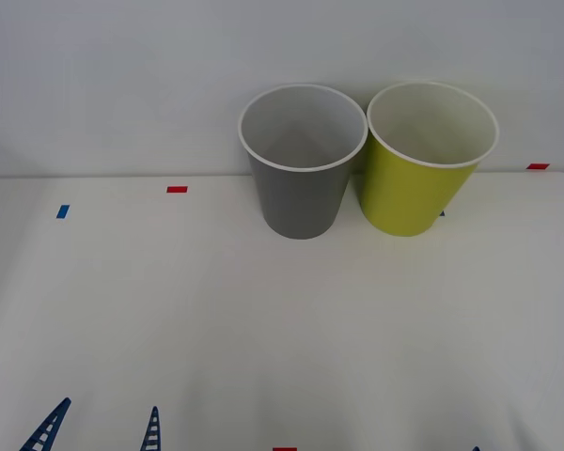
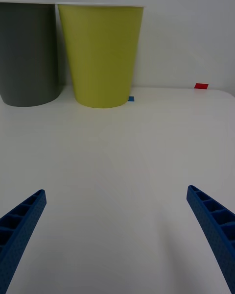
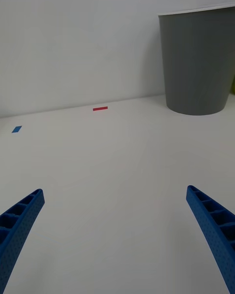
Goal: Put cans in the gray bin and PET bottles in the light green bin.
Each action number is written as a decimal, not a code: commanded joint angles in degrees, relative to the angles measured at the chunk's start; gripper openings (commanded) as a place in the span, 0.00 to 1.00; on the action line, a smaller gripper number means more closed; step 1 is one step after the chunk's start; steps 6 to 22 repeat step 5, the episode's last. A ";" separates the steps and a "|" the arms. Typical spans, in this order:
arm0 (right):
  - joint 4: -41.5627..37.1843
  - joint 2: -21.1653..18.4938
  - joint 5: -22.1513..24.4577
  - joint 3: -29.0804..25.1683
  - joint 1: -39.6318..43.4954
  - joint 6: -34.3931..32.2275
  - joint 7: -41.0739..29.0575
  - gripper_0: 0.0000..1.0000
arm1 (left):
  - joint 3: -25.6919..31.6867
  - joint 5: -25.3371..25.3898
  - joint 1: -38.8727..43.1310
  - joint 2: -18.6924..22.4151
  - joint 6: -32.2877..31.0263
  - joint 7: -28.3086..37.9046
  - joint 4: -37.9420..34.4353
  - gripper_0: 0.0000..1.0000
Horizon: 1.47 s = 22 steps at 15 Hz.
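Upright gray bin [image 1: 301,193] and light green bin [image 1: 421,178], white-rimmed, pale inside, standing side by side, rims nearly touching, at the table's far edge.

A white table [image 1: 263,329] spreads from the near edge to a plain pale wall [image 1: 122,85] at the far side. Its far right corner is rounded. Small tape marks lie on the top: a blue mark [image 1: 62,211] far left, a red mark [image 1: 177,189] to its right near the wall, another red mark [image 1: 538,166] at the far right edge, and a red mark [image 1: 284,449] at the near edge, about centre. Light is soft and even, with faint shadows on the table. The wall is bare and slightly greyer than the tabletop.
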 commanded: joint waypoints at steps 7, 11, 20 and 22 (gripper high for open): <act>0.00 0.00 0.00 0.00 0.00 0.00 0.00 1.00 | 0.00 0.01 0.00 0.00 0.01 0.00 0.00 1.00; 0.00 0.00 0.00 0.00 0.00 0.00 0.00 1.00 | 0.00 0.01 0.00 0.00 0.01 0.00 0.00 1.00; 0.00 0.00 0.00 0.00 0.00 0.00 0.00 1.00 | 0.00 0.01 0.00 0.00 0.01 0.00 0.00 1.00; 0.00 0.00 0.00 0.00 0.00 0.00 0.00 1.00 | 0.00 0.01 0.00 0.00 0.01 0.00 0.00 1.00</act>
